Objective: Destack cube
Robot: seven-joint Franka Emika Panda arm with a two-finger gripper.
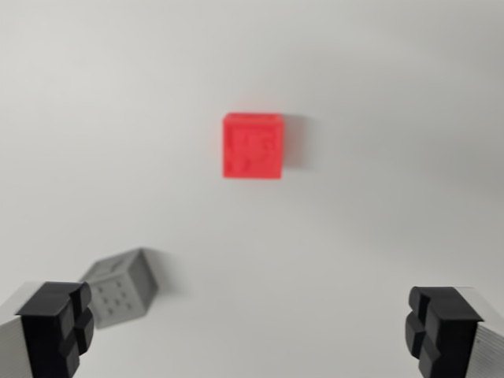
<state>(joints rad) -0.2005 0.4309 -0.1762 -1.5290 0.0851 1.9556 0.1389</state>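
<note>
At bottom edge of the wrist view, the fingers (252, 335) sit spread wide, nothing held between them. One black fingertip (57, 327) shows at the wrist view's left corner, the other black tip at the right corner, both on pale grey finger bodies. Gap between them is bare white table (354, 94) except for the grey cube reaching into its left end.

Just beyond the left fingertip, touching or nearly overlapping it in frame: grey cube (120, 287), tilted relative to the frame, dimpled dot pattern on the face toward the camera, blurry. It rests on the table, cannot tell if the fingertip actually contacts it.

Farther out, ahead of the fingers and roughly centred between them, slightly toward the left half: red cube (253, 146). Sits square to the frame, flat on the table, soft shadow on its right side. Top face looks textured, detail too blurred to read. Red cube stands alone, well apart from the grey cube, not stacked on it.

Table surface plain white all round.
</note>
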